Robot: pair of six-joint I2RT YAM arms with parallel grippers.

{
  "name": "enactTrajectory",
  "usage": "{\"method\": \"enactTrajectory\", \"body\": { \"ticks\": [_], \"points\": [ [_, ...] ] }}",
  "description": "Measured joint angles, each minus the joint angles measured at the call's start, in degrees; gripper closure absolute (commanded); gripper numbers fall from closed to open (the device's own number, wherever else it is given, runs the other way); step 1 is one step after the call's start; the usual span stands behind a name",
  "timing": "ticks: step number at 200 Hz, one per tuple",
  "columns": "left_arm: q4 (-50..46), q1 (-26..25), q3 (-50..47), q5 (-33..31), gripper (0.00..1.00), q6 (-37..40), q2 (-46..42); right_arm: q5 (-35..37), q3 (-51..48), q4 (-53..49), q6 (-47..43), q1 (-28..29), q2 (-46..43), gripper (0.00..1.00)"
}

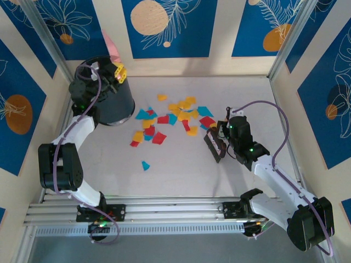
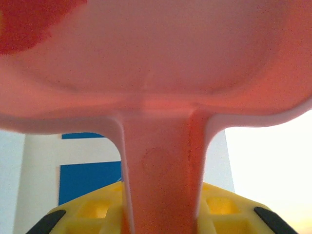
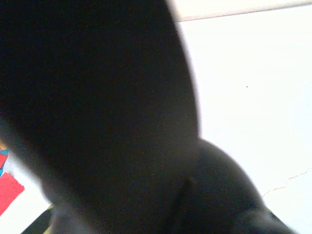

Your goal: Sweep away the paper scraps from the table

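Note:
The paper scraps, red, orange-yellow and teal, lie scattered over the middle of the table; one teal bit lies apart, nearer the front. My left gripper is raised at the back left, shut on the handle of the pink dustpan, which is tipped up over a black bin. In the left wrist view the handle runs between my yellow fingers, and a red scrap sits in the pan. My right gripper is shut on a dark brush just right of the scraps.
The brush blocks most of the right wrist view, with a red scrap at the lower left and bare table to the right. Patterned walls close in the back and sides. An aluminium rail runs along the front edge.

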Motion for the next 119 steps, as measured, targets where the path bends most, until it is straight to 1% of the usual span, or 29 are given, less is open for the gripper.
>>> {"method": "enactTrajectory", "body": {
  "ticks": [35,54,95,119],
  "points": [
    [4.3,0.0,-0.5,-1.2,1.00,-5.1,0.0,0.0,0.0,0.0,0.0,0.0,0.0,1.00],
    [6.5,0.0,-0.7,-1.6,1.00,-6.7,0.5,0.0,0.0,0.0,0.0,0.0,0.0,1.00],
    [7.0,0.0,-0.9,-1.5,1.00,-7.3,0.9,-0.2,0.0,0.0,0.0,0.0,0.0,1.00],
    [6.6,0.0,-0.9,-1.1,1.00,-6.7,1.0,-1.7,0.0,0.0,0.0,0.0,0.0,1.00]
  ]
}}
